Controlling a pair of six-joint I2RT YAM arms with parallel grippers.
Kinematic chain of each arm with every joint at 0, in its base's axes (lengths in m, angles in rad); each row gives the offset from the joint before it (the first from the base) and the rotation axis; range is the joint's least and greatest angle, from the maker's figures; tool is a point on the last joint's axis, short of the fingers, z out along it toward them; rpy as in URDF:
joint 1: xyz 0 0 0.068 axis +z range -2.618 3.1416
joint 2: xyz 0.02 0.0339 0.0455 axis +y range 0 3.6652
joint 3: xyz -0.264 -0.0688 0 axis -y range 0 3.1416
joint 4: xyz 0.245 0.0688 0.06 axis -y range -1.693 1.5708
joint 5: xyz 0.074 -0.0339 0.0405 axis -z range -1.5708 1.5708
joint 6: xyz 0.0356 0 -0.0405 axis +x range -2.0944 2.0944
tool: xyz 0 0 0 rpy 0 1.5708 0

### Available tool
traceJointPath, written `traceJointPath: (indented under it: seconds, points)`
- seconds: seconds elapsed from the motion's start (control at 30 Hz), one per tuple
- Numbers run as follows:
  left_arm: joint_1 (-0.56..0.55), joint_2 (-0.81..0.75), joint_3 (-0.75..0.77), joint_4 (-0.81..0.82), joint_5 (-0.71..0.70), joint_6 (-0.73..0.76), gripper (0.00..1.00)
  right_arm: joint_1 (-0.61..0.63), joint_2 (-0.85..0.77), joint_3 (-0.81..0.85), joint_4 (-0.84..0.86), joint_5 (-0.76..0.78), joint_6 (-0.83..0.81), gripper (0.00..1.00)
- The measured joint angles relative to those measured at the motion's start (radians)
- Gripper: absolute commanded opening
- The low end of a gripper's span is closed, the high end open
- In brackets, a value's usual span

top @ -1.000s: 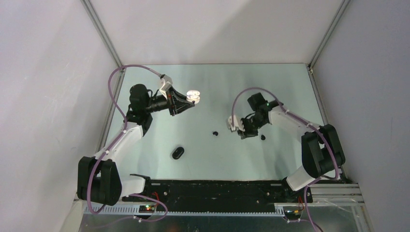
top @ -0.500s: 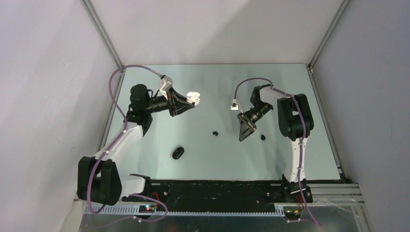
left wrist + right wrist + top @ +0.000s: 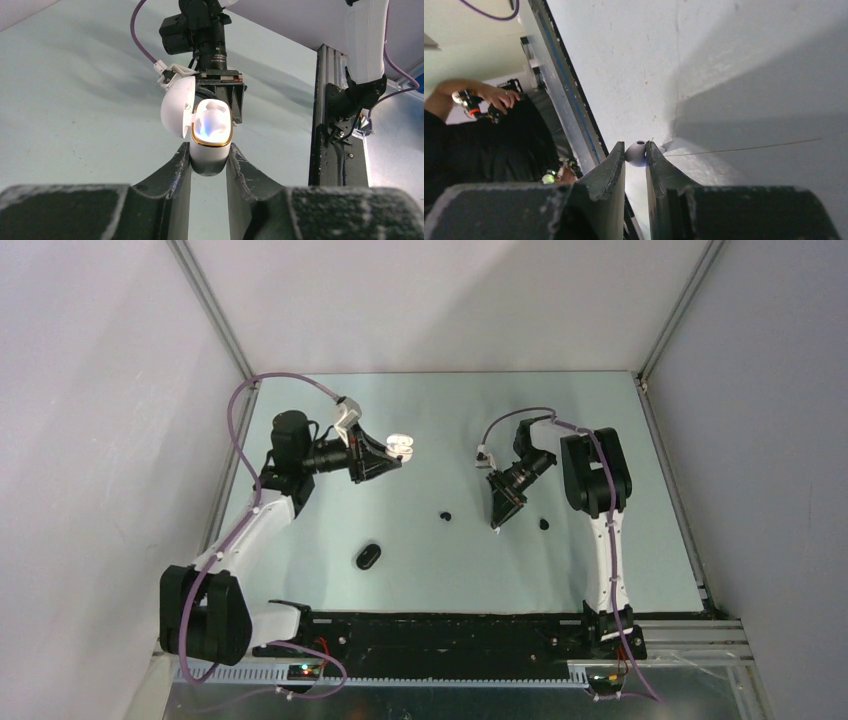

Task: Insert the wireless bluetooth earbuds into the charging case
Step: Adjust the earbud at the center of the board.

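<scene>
A white charging case (image 3: pixel 210 150) with a gold rim and its lid (image 3: pixel 176 109) swung open is pinched between my left gripper's (image 3: pixel 209 167) fingers, held above the table's back left (image 3: pixel 400 445). Its glowing inside faces my left wrist camera. My right gripper (image 3: pixel 635 150) is shut on a small pale round earbud (image 3: pixel 636 155) at its very fingertips. In the top view that gripper (image 3: pixel 497 522) points down at the table's middle right, and the held bud is too small to make out there. Two black earbuds (image 3: pixel 445 514) (image 3: pixel 544 524) lie on the table either side of it.
A shut black case (image 3: pixel 368 556) lies on the table in front of the left arm. The metal frame rails (image 3: pixel 215 305) and white walls close in the table. A person's hand (image 3: pixel 499 96) shows beyond the rail in the right wrist view.
The right arm has brought its gripper down close to the table with the pale bud held. The left gripper with the open case has barely shifted.
</scene>
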Motion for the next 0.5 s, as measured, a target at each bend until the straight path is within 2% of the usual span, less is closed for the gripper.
traceJointPath:
  seconds: [0.23, 0.5]
  points:
    - [0.0, 0.0, 0.001, -0.026, 0.0, 0.016, 0.0, 0.002, 0.002, 0.01, 0.039, 0.043, 0.164, 0.23]
    - [0.0, 0.0, 0.001, -0.029, 0.0, 0.021, 0.0, -0.003, 0.002, 0.01, 0.085, 0.096, 0.239, 0.32]
